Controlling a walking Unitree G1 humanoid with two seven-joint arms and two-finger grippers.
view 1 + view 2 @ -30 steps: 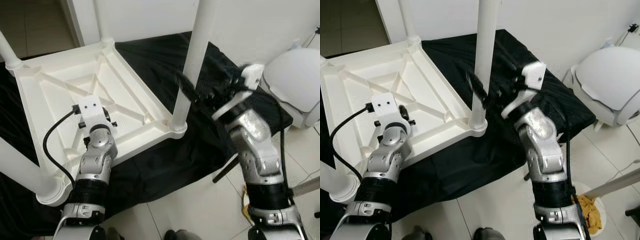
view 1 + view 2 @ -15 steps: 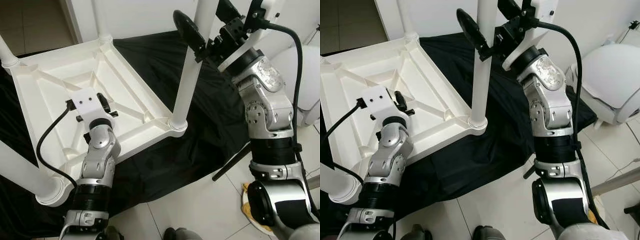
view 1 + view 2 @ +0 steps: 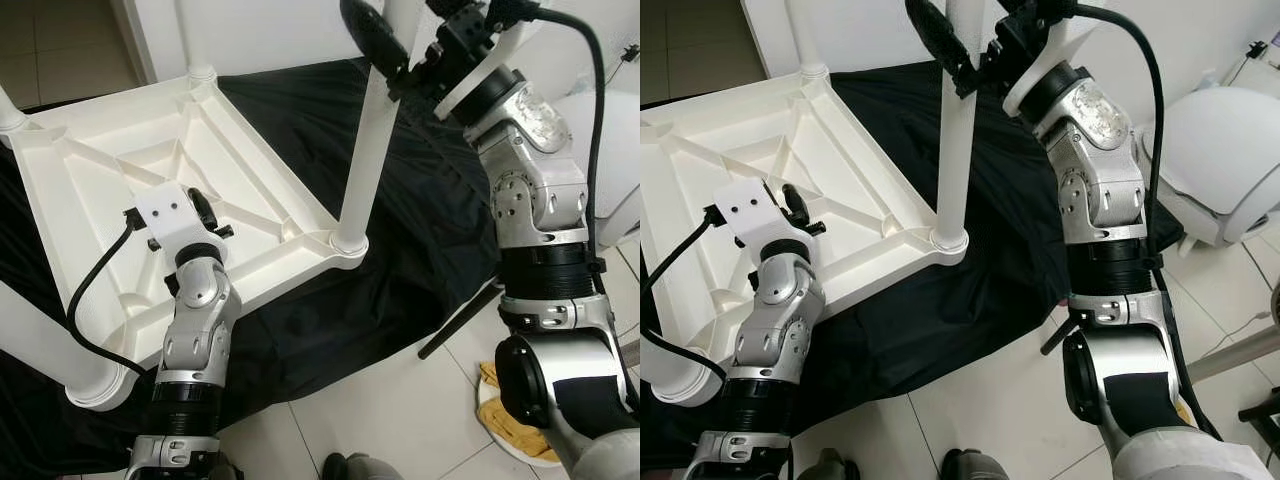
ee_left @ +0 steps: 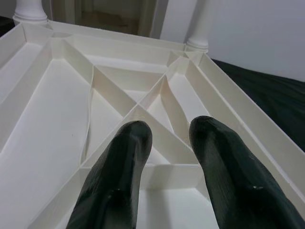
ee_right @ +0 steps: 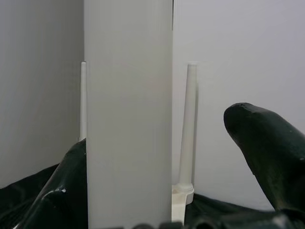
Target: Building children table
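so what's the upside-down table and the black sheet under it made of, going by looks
Table: looks like moulded plastic, white with a smooth, slightly glossy finish; the underside shows thin cast ribs and round corner sockets holding the tube legs.
Black sheet: seems a thin matte fabric, since it wrinkles and drapes over a work table.

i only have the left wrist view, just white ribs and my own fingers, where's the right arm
Observer: The right gripper is raised beside the near-right table leg, its jaws open with the leg between them.
Operator: is that leg in its socket
Observer: Its foot stands in the corner socket of the upturned table, upright.
Operator: what's under the table
Observer: A black cloth spread over a work table.
Operator: and my left gripper, touching anything
Observer: The left gripper hovers open over the ribs, holding nothing.
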